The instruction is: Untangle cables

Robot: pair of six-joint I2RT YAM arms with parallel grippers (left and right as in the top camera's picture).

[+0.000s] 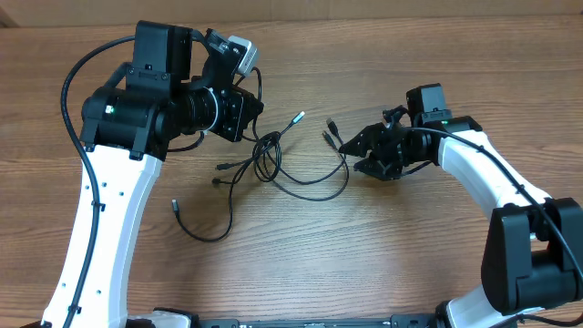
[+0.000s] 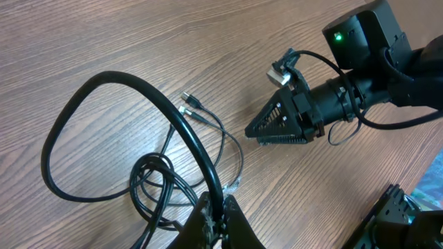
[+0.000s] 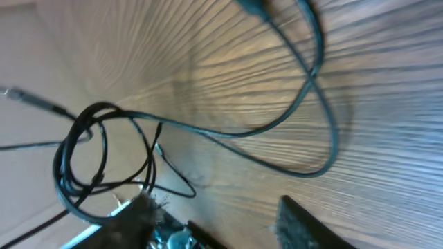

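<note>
The left pincer (image 2: 218,207) is clenched on a strand of the cables (image 1: 273,164), limp and light, tangled on the desk (image 1: 410,255) beside it. The right pincer (image 1: 353,155), opposite, gapes empty; probably best gripped near a plug (image 1: 297,117).

This looks like a robot lab or a test room, not a home. Two robot arms stand at a wooden table (image 1: 364,264). The left arm (image 1: 100,228) and the right arm (image 1: 483,169) are white and black. They look like machines for work, not toys. A small green light (image 2: 338,37) glows on the right arm. Thick black wires (image 1: 65,91) run along the arms. A black rail (image 1: 319,322) sits at the near edge of the table, by the feet of the arms. Thin black cables (image 1: 273,169) with small plugs lie on the bare wood. The rest of the room is out of view.
</note>
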